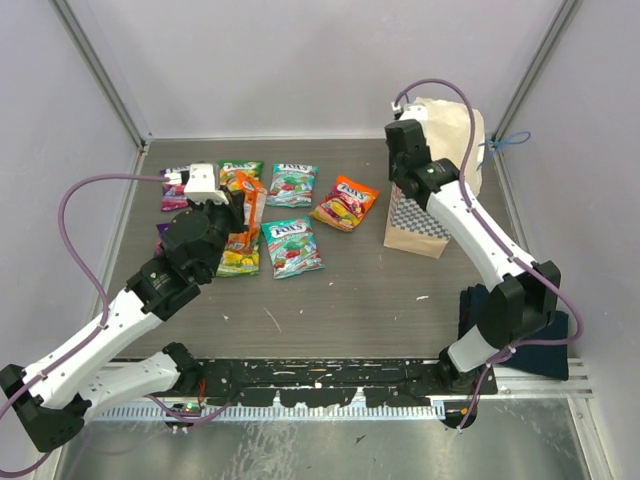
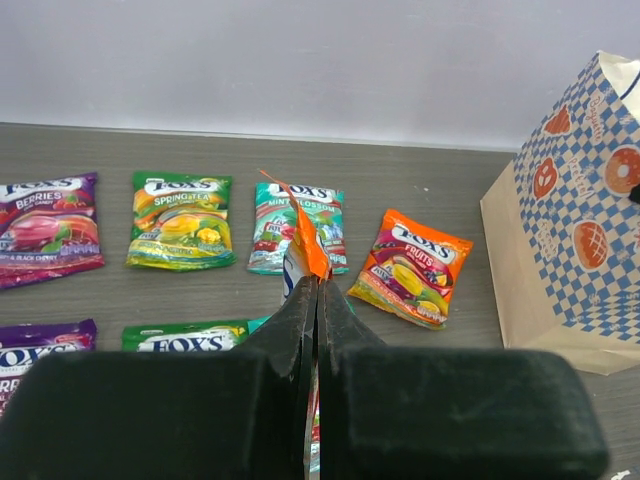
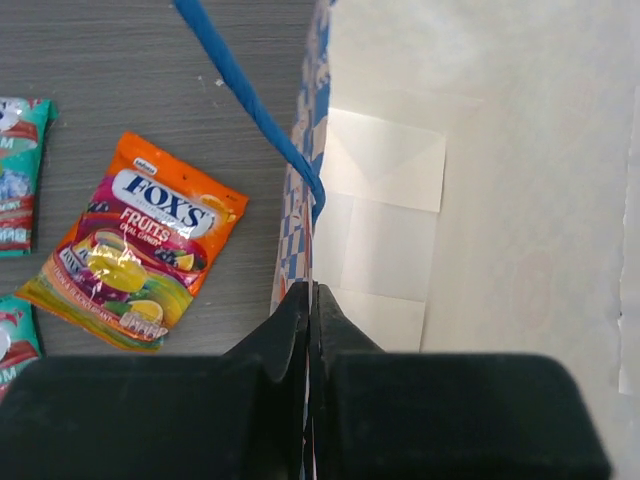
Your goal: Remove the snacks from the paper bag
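Here, seen from above, a grey table (image 1: 360,300) has candy packets spread over its left half and a tan paper bag (image 1: 445,130) standing upright at the far right corner.

The left claw (image 2: 316,285) is closed tight on the edge of an orange packet (image 2: 311,245), which is held on edge between its fingers. This packet is lifted clear of the table.

Beyond it, four packets lie flat and face up in a row. A purple packet (image 2: 45,225) is at the far left. Next come a green packet (image 2: 180,220) and a teal packet (image 2: 300,215), the teal one partly hidden behind the held packet. A second orange packet (image 2: 410,268) lies nearest the bag.

A nearer row holds a second purple packet (image 2: 40,355), a second green packet (image 2: 190,335) and, in the overhead view, another teal packet (image 1: 292,246).

The right claw (image 3: 311,292) is pinched shut on the bag's top rim, on the side facing the packets. It grips just below where a blue cord handle (image 3: 250,100) meets the rim. The bag's side is blue-and-white checkered, and its pale inside shows from the right wrist camera.

A dark blue cloth (image 1: 520,330) lies at the near right of the table, by the right arm's base.
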`<state>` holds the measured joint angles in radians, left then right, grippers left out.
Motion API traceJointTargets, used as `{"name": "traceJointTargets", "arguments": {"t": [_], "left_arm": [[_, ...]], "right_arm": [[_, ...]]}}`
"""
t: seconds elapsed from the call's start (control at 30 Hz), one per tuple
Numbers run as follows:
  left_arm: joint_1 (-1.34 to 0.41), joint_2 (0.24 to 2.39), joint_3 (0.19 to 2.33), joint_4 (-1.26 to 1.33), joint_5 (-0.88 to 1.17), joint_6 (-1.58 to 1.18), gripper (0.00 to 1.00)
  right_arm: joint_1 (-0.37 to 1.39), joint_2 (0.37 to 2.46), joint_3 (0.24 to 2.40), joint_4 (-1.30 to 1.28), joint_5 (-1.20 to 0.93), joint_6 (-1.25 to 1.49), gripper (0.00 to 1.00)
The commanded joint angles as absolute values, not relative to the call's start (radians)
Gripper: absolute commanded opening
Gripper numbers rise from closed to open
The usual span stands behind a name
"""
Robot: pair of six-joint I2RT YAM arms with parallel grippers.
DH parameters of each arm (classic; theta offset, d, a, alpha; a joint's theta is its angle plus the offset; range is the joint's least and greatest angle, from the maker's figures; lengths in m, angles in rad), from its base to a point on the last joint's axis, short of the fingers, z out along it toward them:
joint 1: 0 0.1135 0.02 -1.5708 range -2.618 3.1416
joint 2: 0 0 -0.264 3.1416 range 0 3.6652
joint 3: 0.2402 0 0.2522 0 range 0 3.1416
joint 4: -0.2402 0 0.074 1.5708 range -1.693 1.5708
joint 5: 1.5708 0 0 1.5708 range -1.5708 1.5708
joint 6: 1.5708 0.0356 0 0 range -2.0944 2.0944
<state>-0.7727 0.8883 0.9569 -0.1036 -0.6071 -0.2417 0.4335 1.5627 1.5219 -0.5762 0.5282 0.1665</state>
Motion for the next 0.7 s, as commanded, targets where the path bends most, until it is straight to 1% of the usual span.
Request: {"name": "traceJointTargets", "arguments": {"t": [0.0, 0.13, 0.3, 0.5, 0.67], "left_arm": [[-0.761, 0.867, 0.984, -0.055, -0.634, -0.211, 0.0], [-0.747, 0.878, 1.013, -0.059, -0.637, -0.187, 0.0], [-0.72, 0.913, 1.074, -0.074, -0.61, -0.152, 0.0], [-0.694, 0.95, 1.11, -0.094, -0.581, -0.154, 0.0], [-0.67, 0.961, 1.109, -0.089, -0.569, -0.158, 0.0]], "right_arm": [[0.333, 1.563, 1.559, -0.536, 0.436, 0.085, 0.02], [0.228, 1.585, 1.597, -0.53, 0.288, -0.064, 0.01], [0.136, 1.658, 1.658, -0.559, 0.17, -0.196, 0.01], [0.029, 1.766, 1.718, -0.534, 0.145, -0.196, 0.01], [0.017, 1.82, 1.794, -0.554, 0.147, -0.225, 0.01]]}}
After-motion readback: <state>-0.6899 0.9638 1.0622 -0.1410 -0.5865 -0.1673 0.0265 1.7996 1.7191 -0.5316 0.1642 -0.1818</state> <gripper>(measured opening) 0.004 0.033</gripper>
